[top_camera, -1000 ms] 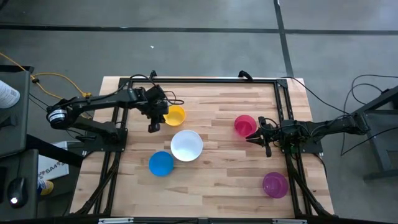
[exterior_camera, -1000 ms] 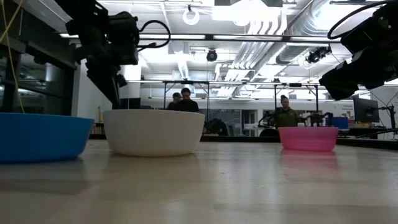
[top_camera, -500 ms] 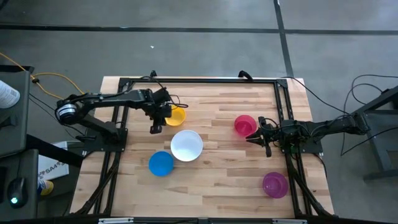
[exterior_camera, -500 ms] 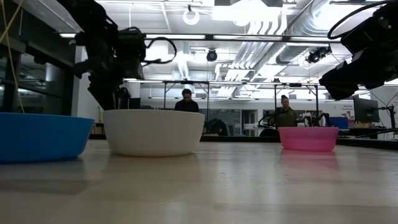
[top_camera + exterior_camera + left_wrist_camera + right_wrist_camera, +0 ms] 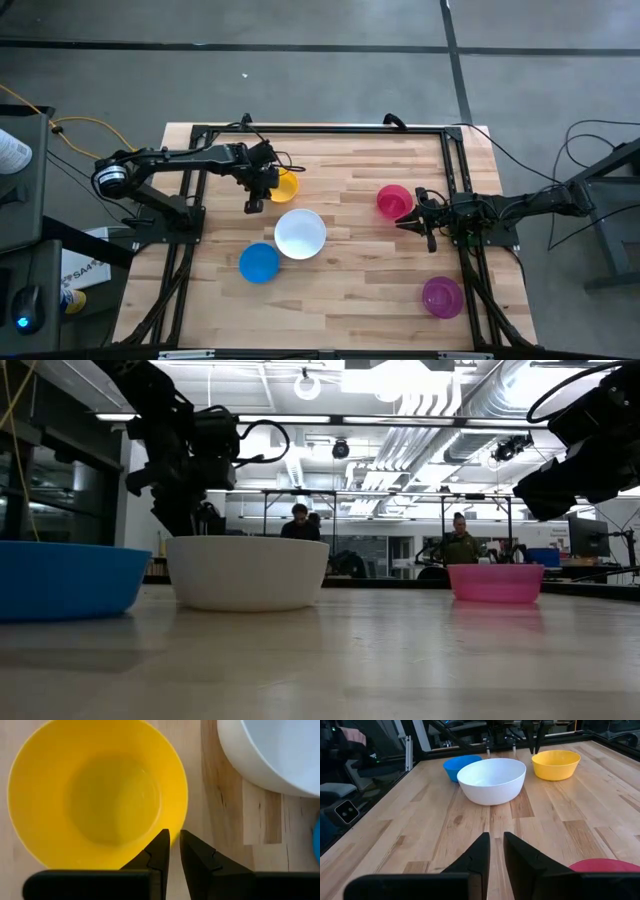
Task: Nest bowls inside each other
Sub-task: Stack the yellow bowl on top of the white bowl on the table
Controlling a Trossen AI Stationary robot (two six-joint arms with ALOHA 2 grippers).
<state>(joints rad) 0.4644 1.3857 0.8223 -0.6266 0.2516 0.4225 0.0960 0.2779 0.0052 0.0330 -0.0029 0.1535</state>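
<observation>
- The left hand (image 5: 173, 847) hangs over the near rim of the yellow bowl (image 5: 97, 795), its fingers narrow with only a thin gap, holding nothing.
- The white bowl (image 5: 300, 233) stands just beside the yellow bowl; the blue bowl (image 5: 259, 262) is beyond the white one.
- The right hand (image 5: 495, 851), also narrow and empty, waits beside the pink-red bowl (image 5: 393, 200).
- The purple bowl (image 5: 442, 296) stands well apart on the surface (image 5: 350, 290).
- No writing can be read.

The left gripper (image 5: 256, 196) is held low, pointing straight down, jaws nearly closed. The right gripper (image 5: 405, 218) is held level, jaws likewise narrow.
</observation>
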